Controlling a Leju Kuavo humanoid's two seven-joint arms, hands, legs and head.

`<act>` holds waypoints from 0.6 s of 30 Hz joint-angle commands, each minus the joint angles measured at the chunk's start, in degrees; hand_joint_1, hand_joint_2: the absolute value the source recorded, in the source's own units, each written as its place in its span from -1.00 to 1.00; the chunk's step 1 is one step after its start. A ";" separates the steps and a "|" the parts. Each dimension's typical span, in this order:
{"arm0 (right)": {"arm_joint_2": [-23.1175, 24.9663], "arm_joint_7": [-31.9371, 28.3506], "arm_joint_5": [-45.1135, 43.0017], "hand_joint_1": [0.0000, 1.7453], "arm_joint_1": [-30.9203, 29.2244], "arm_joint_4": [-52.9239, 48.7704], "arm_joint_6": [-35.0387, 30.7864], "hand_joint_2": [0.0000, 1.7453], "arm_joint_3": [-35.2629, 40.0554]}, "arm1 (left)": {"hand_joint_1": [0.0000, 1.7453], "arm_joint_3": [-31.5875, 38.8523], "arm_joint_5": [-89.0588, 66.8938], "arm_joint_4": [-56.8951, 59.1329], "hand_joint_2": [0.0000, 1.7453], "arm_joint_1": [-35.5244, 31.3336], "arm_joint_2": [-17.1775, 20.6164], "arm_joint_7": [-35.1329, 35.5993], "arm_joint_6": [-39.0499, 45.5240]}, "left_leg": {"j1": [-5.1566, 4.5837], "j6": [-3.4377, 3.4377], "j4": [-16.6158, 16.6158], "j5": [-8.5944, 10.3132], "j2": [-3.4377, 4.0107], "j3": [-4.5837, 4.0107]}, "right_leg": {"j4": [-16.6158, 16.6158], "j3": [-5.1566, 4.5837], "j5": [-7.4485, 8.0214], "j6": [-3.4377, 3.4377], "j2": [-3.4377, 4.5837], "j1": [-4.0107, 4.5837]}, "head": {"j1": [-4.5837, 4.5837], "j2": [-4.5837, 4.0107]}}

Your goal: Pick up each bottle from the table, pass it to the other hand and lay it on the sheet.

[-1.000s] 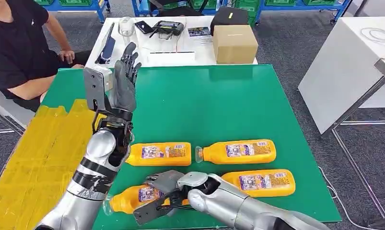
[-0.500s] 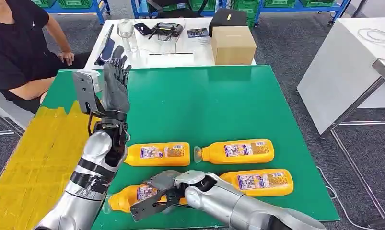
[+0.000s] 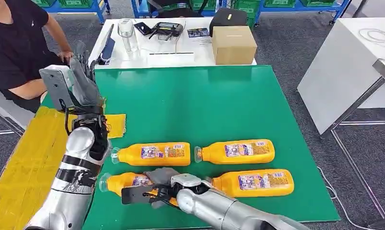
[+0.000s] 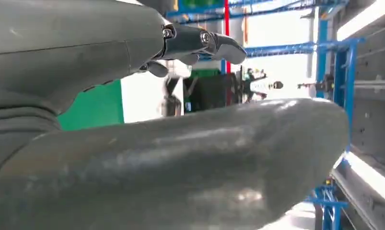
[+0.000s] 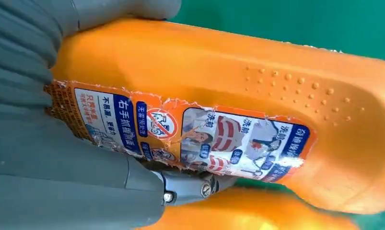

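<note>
Fingers (image 5: pixel 190 184) of the right hand (image 3: pixel 154 189) were wrapped around the near-left bottle (image 3: pixel 121 182), with the thumb across its top; the right wrist view showed the orange body and torn label pressed against the palm. Whether that bottle rested on the green table (image 3: pixel 219 105) or sat just clear of it could not be told.

Three more orange bottles lay flat on the green table, caps toward the yellow sheet (image 3: pixel 32 158): the far-left bottle (image 3: pixel 152 154) just beyond the held one, the far-right bottle (image 3: pixel 238 152) next to it, and the near-right bottle (image 3: pixel 255 183) on the side of the held one away from the sheet. All four were off the sheet, which covered the table's left part.

Left hand (image 3: pixel 82 81) was raised above the sheet's far end, fingers straight and slightly apart, holding nothing.

Beyond the green table stood a white table (image 3: pixel 147 52) carrying a cardboard box (image 3: pixel 233 44), a clear cup (image 3: pixel 126 28) and small electronics. A person in a black shirt (image 3: pixel 13 48) sat at the far-left corner of the green table.
</note>
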 commanded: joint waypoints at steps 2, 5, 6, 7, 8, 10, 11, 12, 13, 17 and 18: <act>-4.27 0.42 -5.72 1.00 4.70 -4.94 -6.11 1.00 -5.24 | -1.00 6.95 -0.81 1.35 -1.00 1.12 2.79 -1.04 0.61 | 0.05 0.00 0.02 0.12 -0.07 -0.39 | -0.02 -0.38 0.13 -0.02 -0.03 0.05 | 0.02 0.00; -3.80 0.10 -6.01 1.00 4.78 -4.96 -6.29 1.00 -5.11 | -1.00 6.67 -0.93 0.96 -1.00 0.82 2.50 -1.62 0.48 | 0.05 0.00 0.02 0.12 -0.16 -0.50 | -0.03 -0.46 0.09 -0.02 -0.14 0.05 | 0.00 0.00; -3.62 -0.07 -7.62 1.00 5.95 -7.03 -9.97 1.00 -7.00 | -1.00 6.94 -1.86 0.34 -1.00 1.15 2.72 -0.32 1.68 | 0.03 0.01 0.02 0.08 -0.14 -0.42 | -0.02 -0.38 0.04 -0.02 -0.12 0.03 | 0.00 0.00; -3.63 -0.33 -8.55 1.00 6.38 -8.91 -11.44 1.00 -7.47 | -1.00 7.12 -1.90 -0.63 -1.00 1.53 3.03 -0.45 1.75 | 0.08 0.00 0.00 0.13 -0.18 -0.60 | -0.08 -0.52 0.10 -0.03 -0.15 0.08 | 0.00 0.00; -4.01 -0.62 -9.67 1.00 7.10 -11.05 -13.87 1.00 -8.36 | -1.00 7.62 -2.01 -1.29 -1.00 2.24 3.34 -0.24 1.88 | 0.05 0.01 0.03 0.07 -0.09 -0.53 | -0.02 -0.48 0.06 -0.02 -0.06 0.05 | 0.00 0.00; -4.55 -2.13 -11.35 1.00 8.32 -13.94 -17.28 1.00 -9.97 | -1.00 8.39 -2.28 -2.16 -1.00 3.36 3.64 -0.41 1.98 | 0.06 0.00 0.00 0.08 -0.05 -0.64 | -0.04 -0.59 0.09 -0.03 -0.02 0.08 | 0.02 0.00; -4.91 -3.11 -12.01 1.00 9.05 -15.74 -18.83 1.00 -10.82 | -1.00 8.77 -2.31 -2.53 -1.00 3.97 3.83 -0.14 1.84 | 0.08 0.00 -0.05 0.14 -0.07 -0.78 | -0.10 -0.71 0.14 -0.04 -0.03 0.10 | 0.00 0.00; -5.39 -3.47 -11.68 1.00 9.50 -16.65 -20.05 1.00 -11.17 | -1.00 9.07 -2.62 -2.51 -1.00 4.54 3.90 0.02 1.95 | 0.01 0.01 0.01 0.04 -0.03 -0.65 | 0.01 -0.62 0.03 -0.01 0.00 0.03 | 0.00 0.00; -5.28 -3.56 -12.17 1.00 9.68 -18.45 -20.34 1.00 -11.42 | -1.00 9.09 -2.38 -3.24 -1.00 4.58 3.80 -0.05 1.54 | 0.03 0.01 0.00 0.05 -0.06 -0.78 | -0.02 -0.71 0.05 -0.02 -0.02 0.05 | 0.00 0.00; -6.34 -6.15 -10.99 1.00 12.10 -23.58 -23.94 1.00 -13.82 | -1.00 9.40 -1.15 -2.99 1.00 6.34 3.68 2.19 -0.67 | 0.02 0.01 0.06 0.04 -0.16 -1.12 | 0.04 -1.00 0.01 0.00 -0.11 0.04 | -0.02 0.00; -7.59 -6.26 -9.32 1.00 14.24 -26.04 -24.55 1.00 -15.40 | -1.00 9.32 -1.23 -2.83 1.00 7.00 3.65 2.68 -0.98 | 0.03 0.00 0.03 0.06 -0.21 -1.19 | 0.00 -1.05 0.02 0.00 -0.13 0.05 | 0.00 0.00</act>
